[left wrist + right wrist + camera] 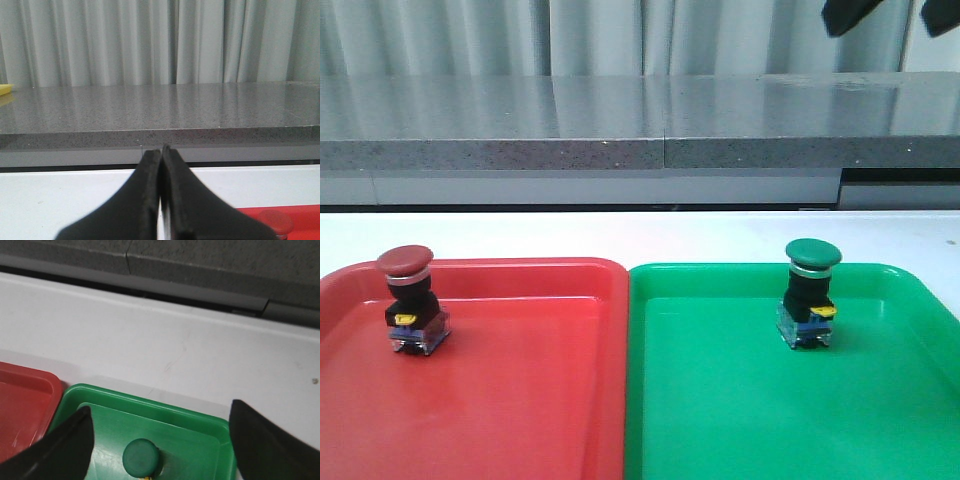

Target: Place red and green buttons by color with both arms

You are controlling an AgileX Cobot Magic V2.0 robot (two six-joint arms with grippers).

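Basically both buttons sit where they belong. Red button (408,302) stands upright in the red tray (520,400), toward its far left corner, cap up, yellow tab facing the camera. Green button (810,292) stands upright in the green tray (740,400), toward the far side and right of the middle. Trays lie side by side, rims touching or nearly so, on the white table (620,235). Color matches color, so I judge the sort done or all but done.

My left gripper (161,200) has its fingers pressed together with nothing between them, and it looks out level at the grey counter (160,110) and the curtain (150,40). Only a sliver of red tray and the red cap show at the lower right of that wrist view, so I'm off to the side of the button, not over it. Pressed together because there's nothing to carry.

My right gripper (160,440) has its fingers spread wide, hanging above the green button (141,457), looking down on its cap, which sits between the fingers but clear of both. Nothing held. In the front view the right arm shows only as dark bits at the top right, well above the trays. Spread fingers over an upright button fit a release, as I read it.

Remaining risk: clipping the tall cap and tipping the button.
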